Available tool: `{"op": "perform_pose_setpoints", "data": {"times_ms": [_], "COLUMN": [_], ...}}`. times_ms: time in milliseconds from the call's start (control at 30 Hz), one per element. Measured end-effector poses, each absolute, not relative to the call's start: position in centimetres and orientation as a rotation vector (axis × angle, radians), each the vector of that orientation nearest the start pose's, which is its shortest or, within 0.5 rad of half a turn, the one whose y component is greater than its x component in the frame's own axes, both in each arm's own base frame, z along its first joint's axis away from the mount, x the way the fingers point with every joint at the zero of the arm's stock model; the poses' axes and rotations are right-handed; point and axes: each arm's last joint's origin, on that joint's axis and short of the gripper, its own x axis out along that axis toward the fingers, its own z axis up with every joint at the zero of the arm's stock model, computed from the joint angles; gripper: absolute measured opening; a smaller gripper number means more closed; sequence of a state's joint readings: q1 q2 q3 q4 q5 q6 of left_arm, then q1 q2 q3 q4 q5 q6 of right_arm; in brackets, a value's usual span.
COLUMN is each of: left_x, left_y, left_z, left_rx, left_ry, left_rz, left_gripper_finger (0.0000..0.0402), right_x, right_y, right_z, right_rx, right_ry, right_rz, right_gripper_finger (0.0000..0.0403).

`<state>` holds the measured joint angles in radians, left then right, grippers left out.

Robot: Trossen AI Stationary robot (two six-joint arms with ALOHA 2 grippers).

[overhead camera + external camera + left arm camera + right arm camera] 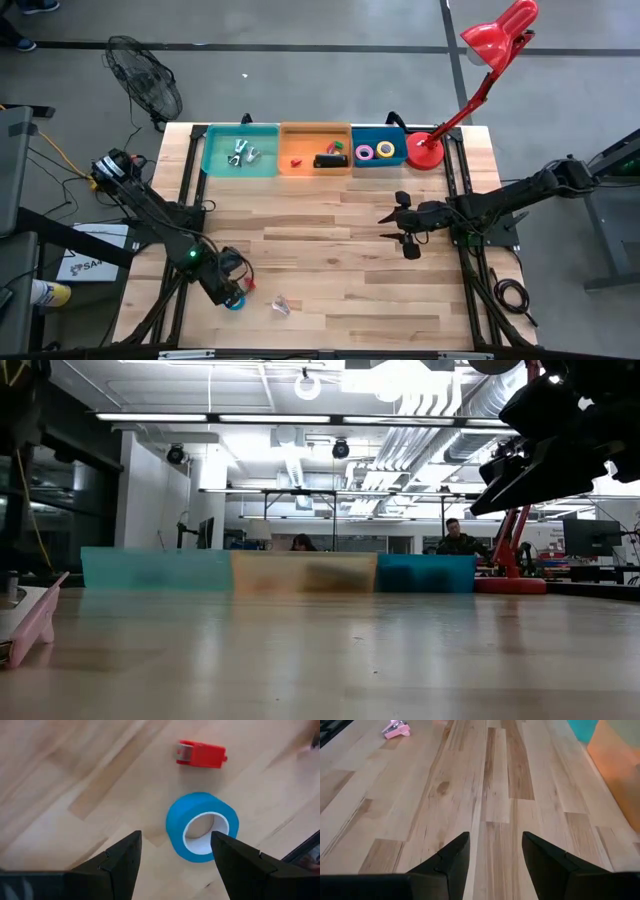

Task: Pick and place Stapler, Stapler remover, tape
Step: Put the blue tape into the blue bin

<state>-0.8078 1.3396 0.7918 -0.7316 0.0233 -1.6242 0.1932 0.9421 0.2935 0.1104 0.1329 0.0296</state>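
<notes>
1. High view: A black stapler (329, 160) is seen in the orange bin (300, 131), with pink and yellow tape rolls (375, 152) in the dark blue bin (398, 133); metal items lie in the teal bin (262, 130). The left gripper (233, 296) is placed over a light blue tape roll (234, 303) near the table's (330, 260) front edge. The right gripper (388, 226) is held above bare wood, well apart.

2. Low view: The three bins are ranged along the far edge, with a red lamp (510, 565) beside them and a seated person (455, 540) in the room beyond.

3. Left wrist view: The jaws are held wide and empty, the light blue tape roll (201, 826) lying flat between the fingers (122, 862). A small red item (201, 754) lies near.

4. Right wrist view: The jaws stand partly apart, empty, over open planks; a pink item (396, 729) lies far off.
</notes>
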Motion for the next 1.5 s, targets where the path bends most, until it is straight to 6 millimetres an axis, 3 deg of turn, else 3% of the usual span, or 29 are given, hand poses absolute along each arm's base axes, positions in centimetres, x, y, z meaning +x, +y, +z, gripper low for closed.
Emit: {"op": "perform_pose_setpoints", "data": {"times_ms": [333, 600, 767, 1033, 1300, 1500], "left_x": [16.4, 16.7, 16.8, 17.0, 17.5, 18.3], "left_y": [-17.8, -18.0, -18.3, -18.3, -18.2, -17.5], "left_z": [16.6, 15.4, 14.9, 14.9, 15.1, 17.3], "left_rx": [-0.805, -0.765, -0.764, -0.759, -0.666, -0.37], "left_ry": [1.556, 1.565, 1.586, 1.555, 1.425, 1.172], "left_rz": [0.373, 0.413, 0.416, 0.394, 0.368, 0.49], "left_gripper_finger": [0.0234, 0.0231, 0.0184, 0.0032, 0.0037, 0.0035], "right_x": [17.7, 17.7, 17.7, 17.7, 17.7, 17.8], "right_y": [3.1, 3.0, 3.0, 3.0, 3.0, 3.1], "right_z": [16.7, 16.7, 16.7, 16.7, 16.8, 17.1], "right_rx": [-0.059, -0.06, -0.061, -0.062, -0.061, -0.062], "right_ry": [0.533, 0.532, 0.532, 0.532, 0.527, 0.493], "right_rz": [0.051, 0.047, 0.04, 0.036, 0.037, 0.046], "right_gripper_finger": [0.0171, 0.0171, 0.0171, 0.0171, 0.0171, 0.0171]}}
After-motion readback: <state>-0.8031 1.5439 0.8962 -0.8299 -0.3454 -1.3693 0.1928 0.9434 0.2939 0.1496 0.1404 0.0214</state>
